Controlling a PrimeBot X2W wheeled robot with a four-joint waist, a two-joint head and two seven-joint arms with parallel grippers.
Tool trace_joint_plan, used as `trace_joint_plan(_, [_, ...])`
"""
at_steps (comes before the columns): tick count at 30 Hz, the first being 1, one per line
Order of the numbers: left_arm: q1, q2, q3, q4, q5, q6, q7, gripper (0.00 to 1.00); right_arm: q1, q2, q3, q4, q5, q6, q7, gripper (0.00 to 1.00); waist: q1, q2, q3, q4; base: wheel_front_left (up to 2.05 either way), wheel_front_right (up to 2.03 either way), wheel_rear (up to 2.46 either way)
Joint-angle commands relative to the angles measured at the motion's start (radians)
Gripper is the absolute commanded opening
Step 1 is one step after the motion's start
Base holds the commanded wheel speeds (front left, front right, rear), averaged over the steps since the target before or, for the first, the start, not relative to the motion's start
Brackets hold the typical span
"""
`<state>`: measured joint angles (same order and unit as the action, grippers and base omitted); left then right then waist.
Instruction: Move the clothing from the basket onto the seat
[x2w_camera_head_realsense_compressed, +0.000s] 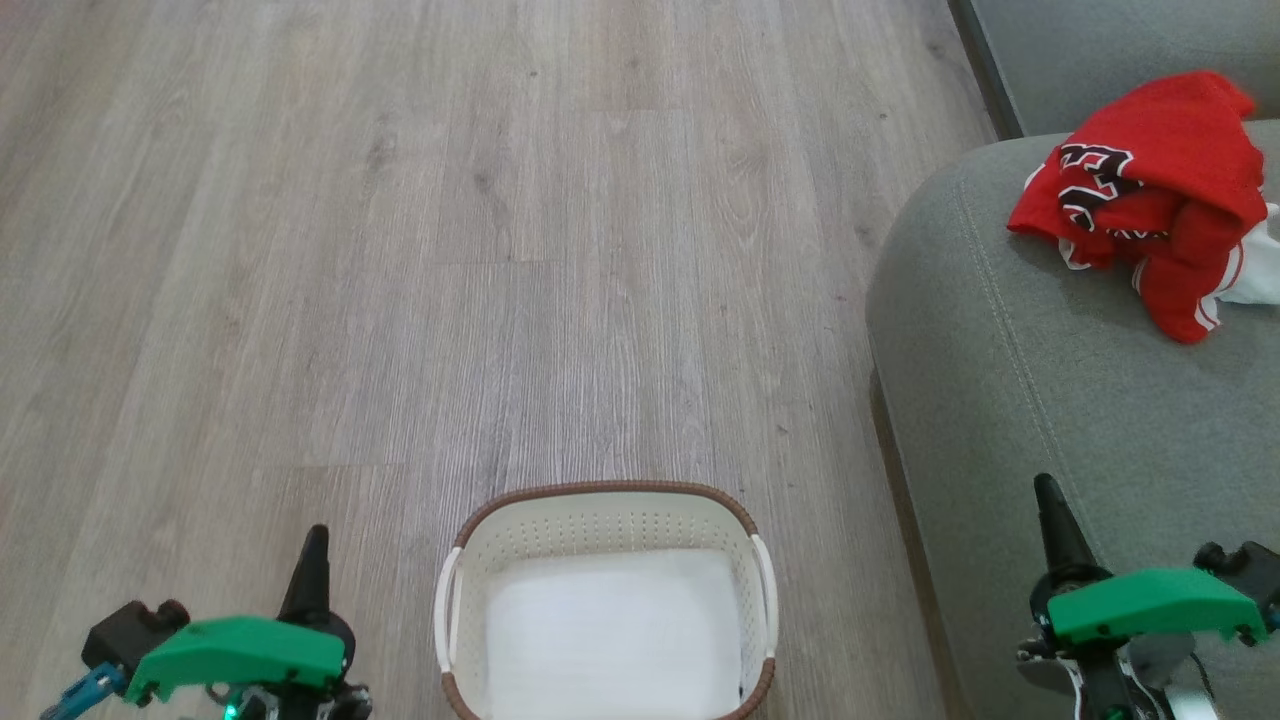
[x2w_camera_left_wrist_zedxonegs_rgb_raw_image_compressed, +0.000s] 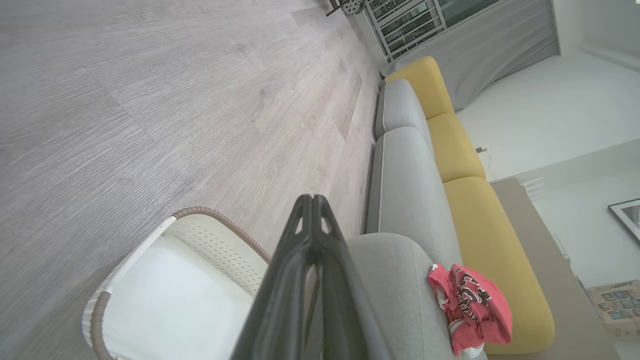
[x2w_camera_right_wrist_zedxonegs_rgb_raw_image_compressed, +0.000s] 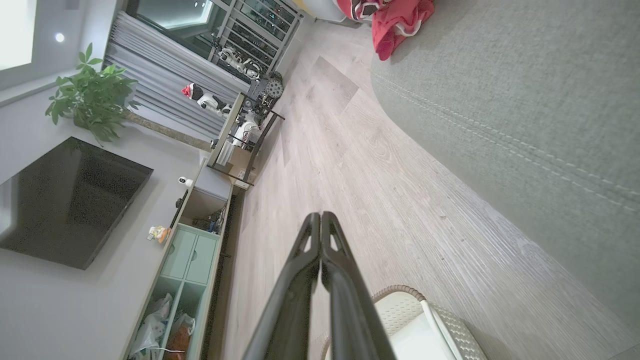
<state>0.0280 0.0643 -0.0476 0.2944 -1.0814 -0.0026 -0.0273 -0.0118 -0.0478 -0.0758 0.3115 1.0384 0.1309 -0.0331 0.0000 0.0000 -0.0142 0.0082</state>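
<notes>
Red clothing (x2w_camera_head_realsense_compressed: 1170, 150) on the seat (x2w_camera_head_realsense_compressed: 1050, 420) bears unreadable black-white lettering.

**Bright, even light; wrist views bowed**

We see soft, diffuse light on the floor (x2w_camera_head_realsense_compressed: 500, 250), sharp in the head view. The clothing (x2w_camera_head_realsense_compressed: 1150, 190) casts a faint shadow on the seat (x2w_camera_head_realsense_compressed: 1050, 420). The pad (x2w_camera_head_realsense_compressed: 610, 630) in the basket (x2w_camera_head_realsense_compressed: 600, 490) is nearly washed out. In both wrist views we find lines bowed at the edges.
</notes>
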Motion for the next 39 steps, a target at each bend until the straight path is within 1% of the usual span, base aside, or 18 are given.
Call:
trace_joint_plan(1, [-0.058, 0.005, 0.037, -0.036, -0.029, -0.015, 0.007, 0.0, -0.056, -0.003, 0.005, -0.04, 0.033, 0.0, 0.013, 0.0, 0.0, 0.0, 0.0, 0.0, 0.0, 0.0, 0.0])
trace_joint_plan(39, [-0.122, -0.011, 0.139, -0.046, -0.434, -0.107, 0.117, 0.0, -0.089, -0.002, -0.03, -0.062, 0.471, 0.0, 0.122, 0.0, 0.0, 0.0, 0.014, -0.007, 0.0, 0.0, 0.0])
